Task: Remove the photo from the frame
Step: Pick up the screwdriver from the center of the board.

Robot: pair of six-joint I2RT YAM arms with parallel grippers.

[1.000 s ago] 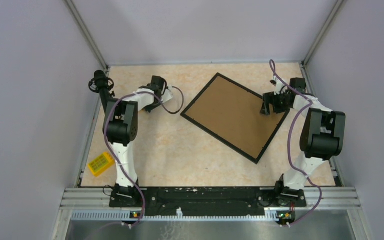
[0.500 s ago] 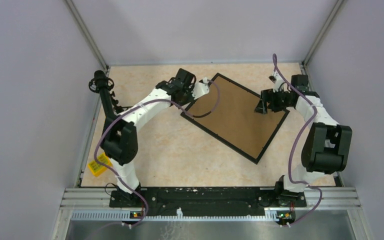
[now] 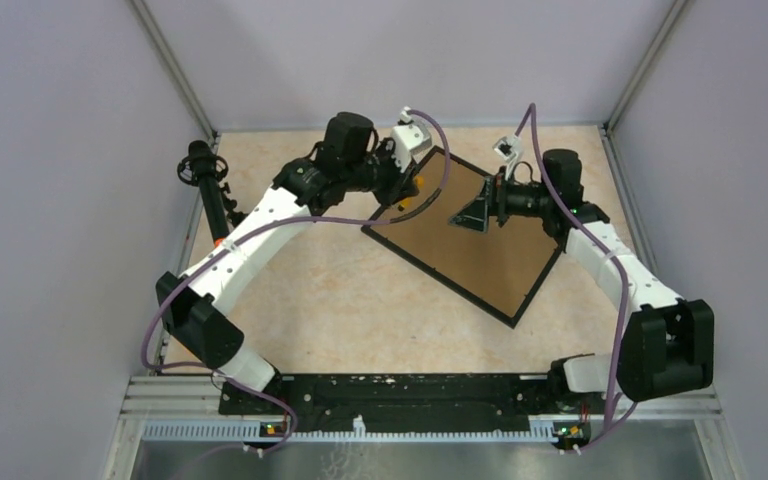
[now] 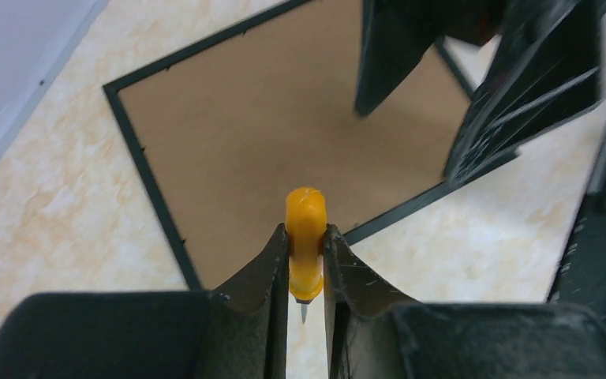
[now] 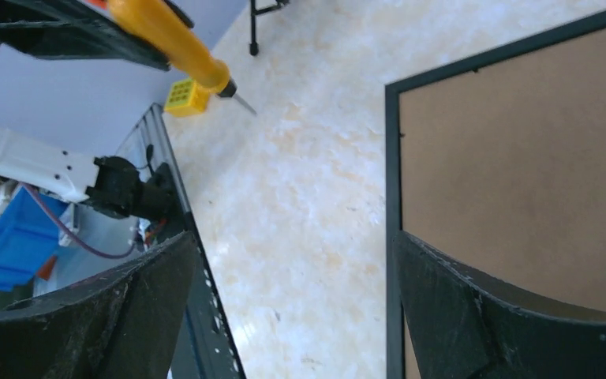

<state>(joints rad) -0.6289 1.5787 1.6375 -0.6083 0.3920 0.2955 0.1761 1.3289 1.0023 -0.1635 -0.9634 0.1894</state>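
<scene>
Jaws of the left gripper [image 4: 306,233] pinched on the orange handle of a small screwdriver [image 4: 306,207], metal tip poking out below the fingers. Jaws of the right gripper [image 5: 296,300] spread wide, nothing between them.

Largest first: pale marbled table [image 3: 340,290], bearing the frame [image 3: 550,268] flat and face down, turned diamond-wise. Inside the thin black border, the brown back board [image 4: 268,134], seated on every side in view, no corner lifted, no gap. Hence no sign of the photo: presumably under the board, facing the table, hidden from all three cameras.

Next, the arms: both reaching over the far half of the frame. Left gripper above the far-left edge, right gripper above the board near its middle. No contact with the board from either, as far as can be told.

Judged progress: early. Done: tool in hand, both grippers over the frame. Left to do:
- freeing whatever holds the board in the border (catches too small to make out)
- lifting the board out
- drawing the photo clear of the frame
</scene>
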